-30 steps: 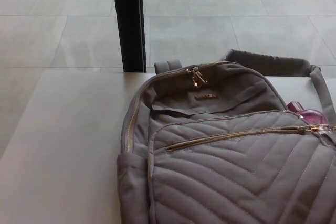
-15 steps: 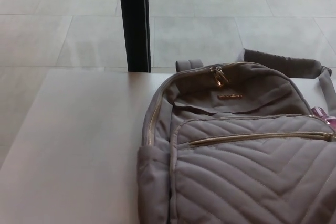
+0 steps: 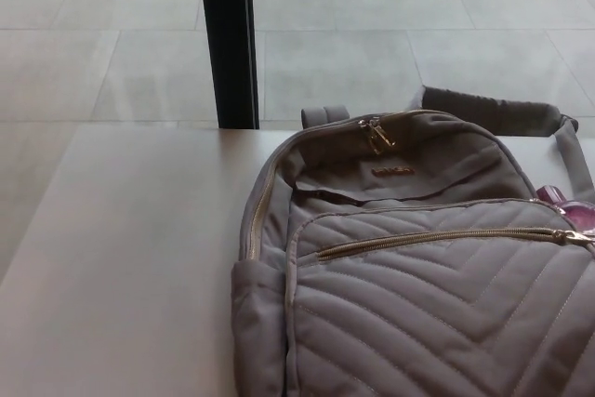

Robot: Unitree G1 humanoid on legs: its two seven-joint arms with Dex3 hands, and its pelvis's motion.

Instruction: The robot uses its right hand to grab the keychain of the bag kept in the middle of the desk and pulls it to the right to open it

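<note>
Neither hand shows in the head view, so their state cannot be told; nothing grips the bag yet.

Left to right: bare worktop (image 3: 112, 258), a black post (image 3: 228, 39) behind its far edge, then the grey quilted bag (image 3: 418, 304) lying flat, its zippers closed. Gold zipper pulls (image 3: 376, 135) sit at the top centre; a pink keychain (image 3: 569, 211) peeks out at the right edge. The right hand should probably pinch the keychain firmly, then draw rightward along the zipper line, not upward.

No robot arm, no robot hand visible
</note>
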